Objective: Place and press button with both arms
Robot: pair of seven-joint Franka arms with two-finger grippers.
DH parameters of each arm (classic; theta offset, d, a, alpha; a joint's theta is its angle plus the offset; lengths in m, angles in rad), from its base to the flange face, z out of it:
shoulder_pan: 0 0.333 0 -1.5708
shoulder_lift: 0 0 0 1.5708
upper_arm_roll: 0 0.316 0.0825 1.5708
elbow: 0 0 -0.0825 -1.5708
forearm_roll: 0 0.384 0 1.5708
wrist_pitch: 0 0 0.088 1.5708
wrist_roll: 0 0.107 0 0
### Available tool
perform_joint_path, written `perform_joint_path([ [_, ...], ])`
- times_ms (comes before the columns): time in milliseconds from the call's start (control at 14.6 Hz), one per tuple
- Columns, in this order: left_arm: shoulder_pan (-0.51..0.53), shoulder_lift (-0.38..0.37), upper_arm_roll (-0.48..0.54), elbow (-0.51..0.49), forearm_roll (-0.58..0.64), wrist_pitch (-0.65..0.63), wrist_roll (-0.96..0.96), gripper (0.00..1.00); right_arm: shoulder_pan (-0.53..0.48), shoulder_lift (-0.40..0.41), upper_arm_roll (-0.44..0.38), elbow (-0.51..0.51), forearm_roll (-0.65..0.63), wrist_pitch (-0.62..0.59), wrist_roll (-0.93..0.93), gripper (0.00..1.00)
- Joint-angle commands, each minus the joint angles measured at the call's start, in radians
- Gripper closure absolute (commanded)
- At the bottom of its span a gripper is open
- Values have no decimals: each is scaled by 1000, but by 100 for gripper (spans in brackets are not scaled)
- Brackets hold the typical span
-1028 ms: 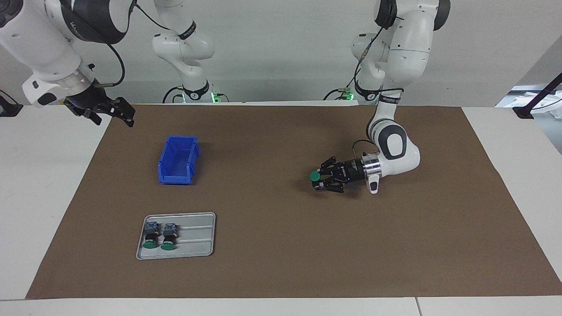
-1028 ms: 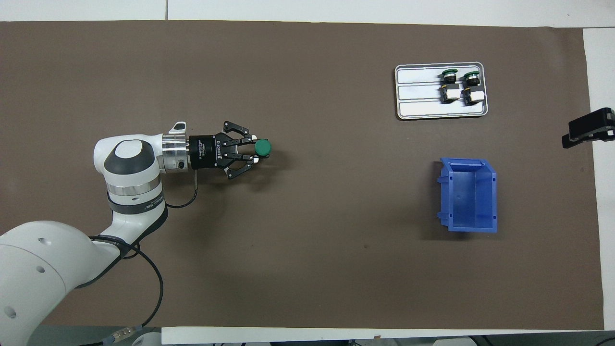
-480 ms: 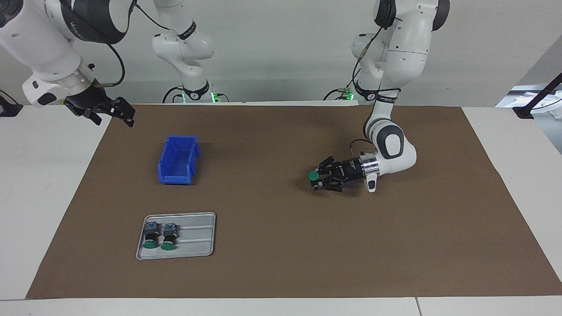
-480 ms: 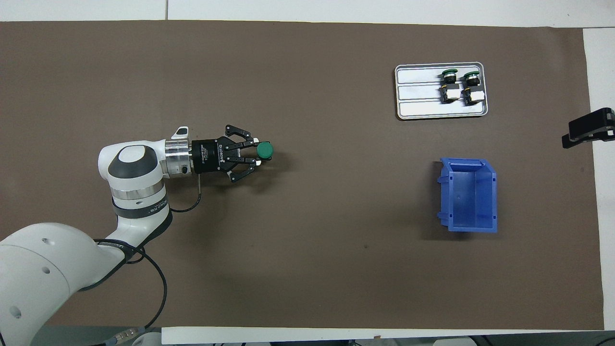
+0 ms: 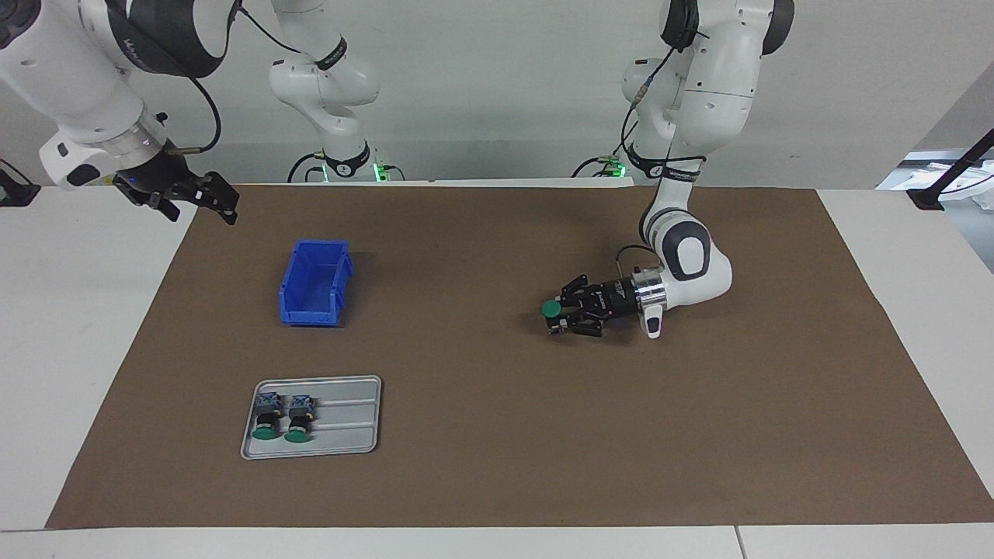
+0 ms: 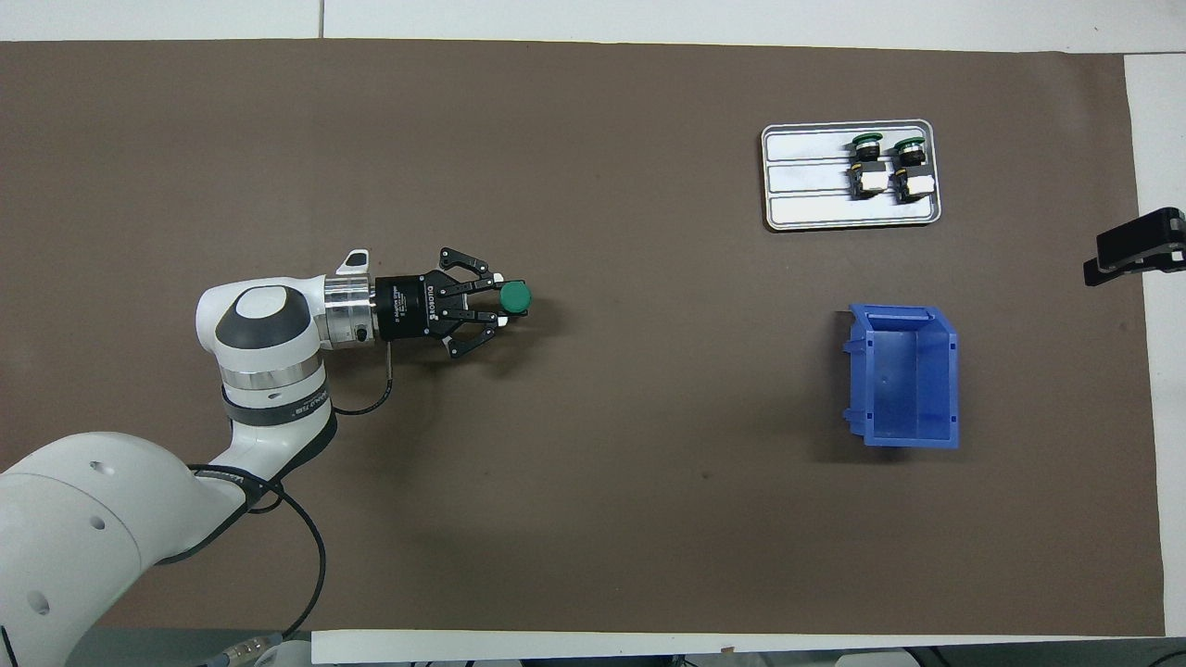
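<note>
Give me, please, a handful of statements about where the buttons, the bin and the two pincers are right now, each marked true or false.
1. The left pincer holds a green-capped button. True.
2. Three buttons lie in the grey tray. False: two buttons lie there.
3. The blue bin has a button in it. False: nothing shows inside it.
4. The right pincer is open and holds nothing, up over the mat's edge at the right arm's end. True.
5. The tray is farther from the robots than the bin. True.
6. The held button rests in the tray. False: it is over bare brown mat.
</note>
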Motion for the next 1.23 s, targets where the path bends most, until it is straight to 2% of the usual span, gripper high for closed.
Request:
perform_joint_path([
  [0, -26, -10, 5, -19, -26, 24, 24, 76, -9, -25, 8, -29, -1, 4, -18, 1],
  [617, -41, -10, 5, -19, -26, 48, 43, 73, -9, -25, 8, -29, -1, 4, -18, 1],
  [1165, -47, -9, 6, -19, -26, 65, 44, 63, -9, -27, 8, -29, -1, 4, -18, 1],
])
